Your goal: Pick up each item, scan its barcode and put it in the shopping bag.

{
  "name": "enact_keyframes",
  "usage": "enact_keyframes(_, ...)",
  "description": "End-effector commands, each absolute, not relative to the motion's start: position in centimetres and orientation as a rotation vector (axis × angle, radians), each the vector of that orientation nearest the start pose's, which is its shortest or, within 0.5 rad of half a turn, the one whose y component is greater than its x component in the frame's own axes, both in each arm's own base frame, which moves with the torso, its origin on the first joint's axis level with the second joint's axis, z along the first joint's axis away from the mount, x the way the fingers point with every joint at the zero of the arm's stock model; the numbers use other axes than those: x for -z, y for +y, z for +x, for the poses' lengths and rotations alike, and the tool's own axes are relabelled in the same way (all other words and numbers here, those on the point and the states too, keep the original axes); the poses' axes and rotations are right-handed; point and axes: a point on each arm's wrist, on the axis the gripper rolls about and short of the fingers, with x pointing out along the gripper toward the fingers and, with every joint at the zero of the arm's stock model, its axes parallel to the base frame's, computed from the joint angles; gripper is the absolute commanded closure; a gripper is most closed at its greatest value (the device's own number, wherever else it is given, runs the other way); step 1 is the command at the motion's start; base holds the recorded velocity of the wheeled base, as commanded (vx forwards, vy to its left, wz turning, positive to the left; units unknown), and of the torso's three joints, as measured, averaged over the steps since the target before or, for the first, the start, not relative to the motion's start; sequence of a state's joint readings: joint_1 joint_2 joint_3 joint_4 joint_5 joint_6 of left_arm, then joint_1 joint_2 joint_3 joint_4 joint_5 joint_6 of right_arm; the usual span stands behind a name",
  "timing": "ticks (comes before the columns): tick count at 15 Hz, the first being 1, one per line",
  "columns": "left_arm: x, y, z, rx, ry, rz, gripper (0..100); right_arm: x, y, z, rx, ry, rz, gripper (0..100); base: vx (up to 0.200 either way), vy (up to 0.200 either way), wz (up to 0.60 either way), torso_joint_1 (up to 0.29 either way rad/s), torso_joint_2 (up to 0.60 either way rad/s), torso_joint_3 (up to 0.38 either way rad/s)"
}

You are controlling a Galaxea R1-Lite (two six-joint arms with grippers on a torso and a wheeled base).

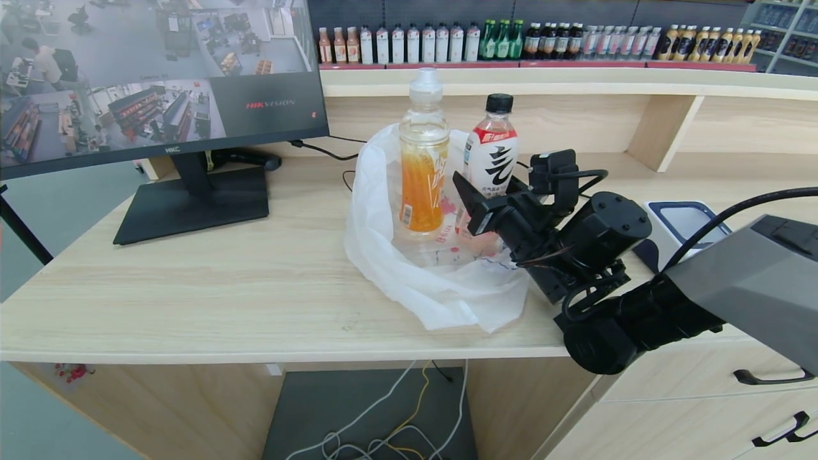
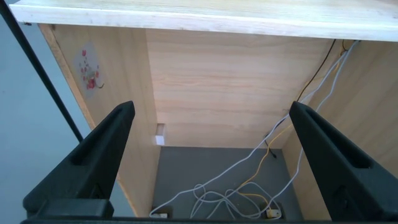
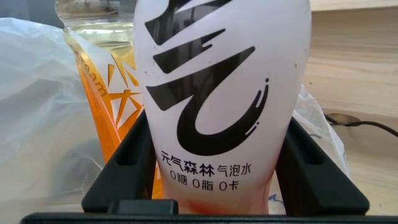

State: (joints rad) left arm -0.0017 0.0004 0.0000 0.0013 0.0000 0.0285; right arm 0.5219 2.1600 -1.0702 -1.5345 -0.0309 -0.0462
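My right claw (image 1: 480, 214) is clamped on the white-labelled, black-capped plastic bottle (image 1: 492, 150), upright in the white plastic shopping bag (image 1: 441, 287) beside the orange drink bottle (image 1: 422, 172): bagging, I judge, so next comes letting go without toppling either. The left wrist view adds my left claw (image 2: 208, 162), spread apart, facing the space under the wooden counter (image 2: 186, 15).

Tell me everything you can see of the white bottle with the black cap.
The white bottle is a plastic drink bottle with a black screw cap, a red band at the shoulder and a white wrap label bearing bold black brush strokes and small print. Its base looks pinkish. It stands upright in the open mouth of the shopping bag, beside the orange bottle; whether they touch is unclear. The right pincer clasps its lower body, one black finger on either side.
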Motion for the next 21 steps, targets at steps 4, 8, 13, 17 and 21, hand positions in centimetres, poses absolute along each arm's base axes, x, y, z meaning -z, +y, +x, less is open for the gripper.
enact_keyframes(4,-7.5,0.0,-2.3,0.002,0.002,0.028,0,-16.9,20.0,35.6,-0.465,-0.431,0.076,100,0.000,0.000,0.00,0.000,0.00,0.000)
enact_keyframes(8,-7.5,0.0,-2.3,0.002,0.002,0.028,0,-16.7,19.9,35.9,-0.462,-0.426,0.082,100,0.000,0.000,0.00,0.000,0.00,0.000)
enact_keyframes(13,-7.5,0.0,-2.3,0.002,0.002,0.028,0,-16.8,19.9,35.7,-0.464,-0.428,0.084,0,0.000,0.000,0.00,0.000,0.00,0.000)
enact_keyframes(17,-7.5,0.0,-2.3,0.002,0.002,0.026,0,-17.1,19.8,35.5,-0.464,-0.433,0.087,0,0.000,0.000,0.00,0.000,0.00,0.000)
enact_keyframes(21,-7.5,0.0,-2.3,0.000,0.002,0.026,0,-17.9,19.4,34.6,-0.464,-0.439,0.093,0,0.000,0.000,0.00,0.000,0.00,0.000)
